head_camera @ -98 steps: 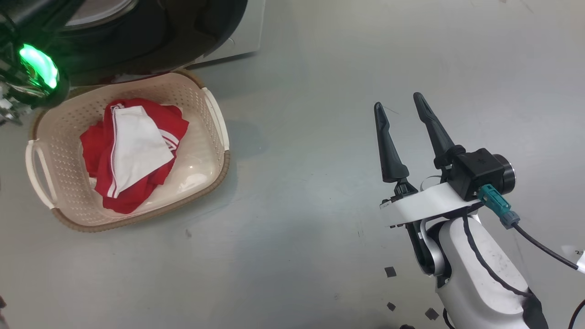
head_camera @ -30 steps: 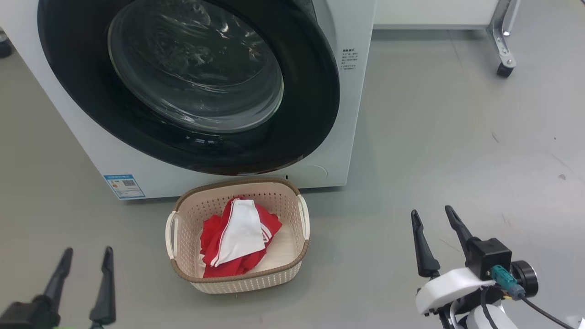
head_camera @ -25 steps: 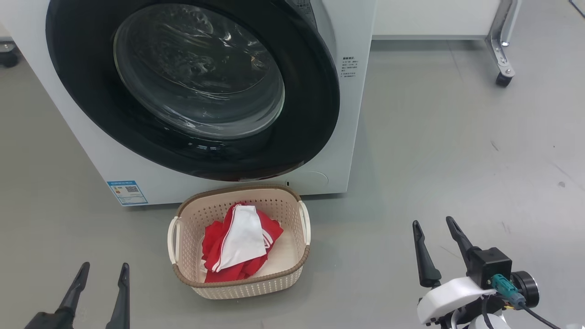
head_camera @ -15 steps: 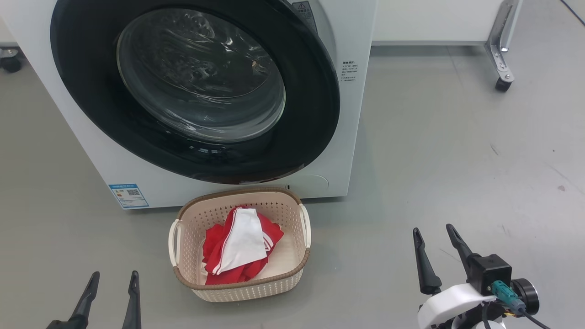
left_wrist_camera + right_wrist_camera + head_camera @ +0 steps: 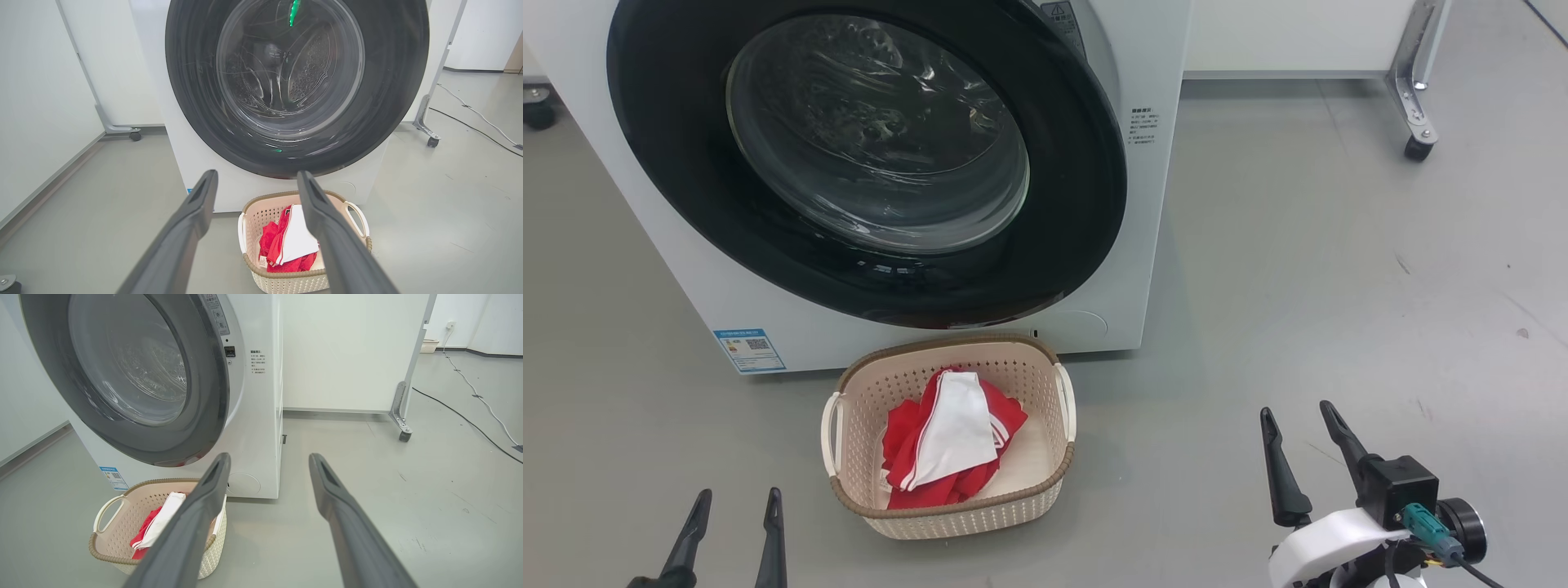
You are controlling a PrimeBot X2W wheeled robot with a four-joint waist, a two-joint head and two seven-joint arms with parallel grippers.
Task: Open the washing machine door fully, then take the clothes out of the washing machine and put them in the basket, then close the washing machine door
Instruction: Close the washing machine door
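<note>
The washing machine door (image 5: 866,163) lies swung to on the washing machine (image 5: 1147,245), its free edge perhaps slightly proud in the right wrist view, so closing looks like the step in hand and may want one firm push on that rim. The clothes (image 5: 952,441) lie in the basket (image 5: 956,510) just before the machine. The left gripper (image 5: 738,494) and right gripper (image 5: 1295,408), fingers apart and empty, hover well back from it; a castored frame (image 5: 1417,122) off to its right blocks nothing.

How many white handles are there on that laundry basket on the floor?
2. The left handle is on the basket's left side and the right handle is on its right side, as seen in the head view. Neither is covered, and none seems hidden.
</note>
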